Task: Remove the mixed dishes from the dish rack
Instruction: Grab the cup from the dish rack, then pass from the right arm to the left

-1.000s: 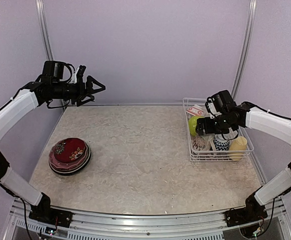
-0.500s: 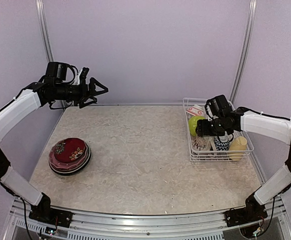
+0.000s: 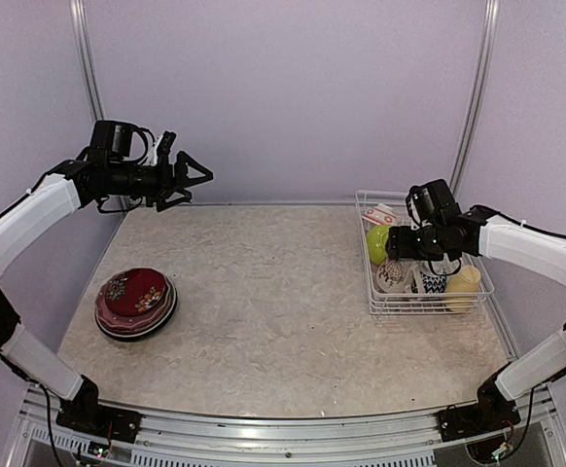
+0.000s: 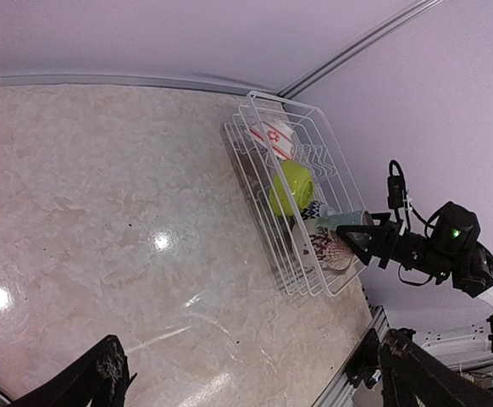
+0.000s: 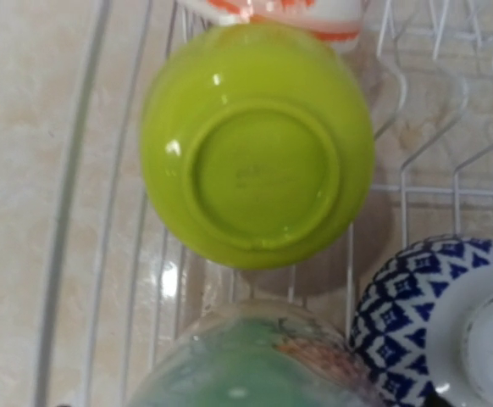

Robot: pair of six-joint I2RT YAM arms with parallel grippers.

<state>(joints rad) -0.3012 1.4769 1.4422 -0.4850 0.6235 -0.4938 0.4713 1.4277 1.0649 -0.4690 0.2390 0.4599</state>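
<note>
Left gripper (image 3: 192, 175) has slid a little toward mid-table since the earlier frame; right gripper (image 3: 393, 245) has barely shifted over the dish rack (image 3: 419, 309).

Top view: the left fingers are spread wide with nothing between them, hanging high. The stack of plates (image 3: 135, 300) is already out on the table (image 3: 283, 292), well below those fingers. The right fingers are down among the dishes, with the lime-green bowl (image 3: 376, 243) just beside them. The patterned bowl (image 3: 392, 277) and pale-yellow mug (image 3: 463, 285) lie in front of them. Their spread is unreadable here.

Left wrist view: the left fingers (image 4: 94, 381) sit at the frame corners, wide apart and empty, with the dish rack (image 4: 268, 96) far ahead of them. The right gripper (image 4: 367, 242) is at the rack's end, a pale-green dish (image 4: 338, 222) at its tips. Grip or mere contact, cannot tell.

Right wrist view: its own fingers are out of shot. The lime-green bowl (image 5: 259, 144) lies bottom-up ahead. The pale-green dish (image 5: 246, 356), floral, is right where the fingers would be, and a blue-patterned cup (image 5: 416, 314) is off to the side.

Judgement: the step in hand is picking the next piece, likely that pale-green dish. The next move needs a firm close and a straight lift clear of wires and neighbours, then a carry toward the plates.
</note>
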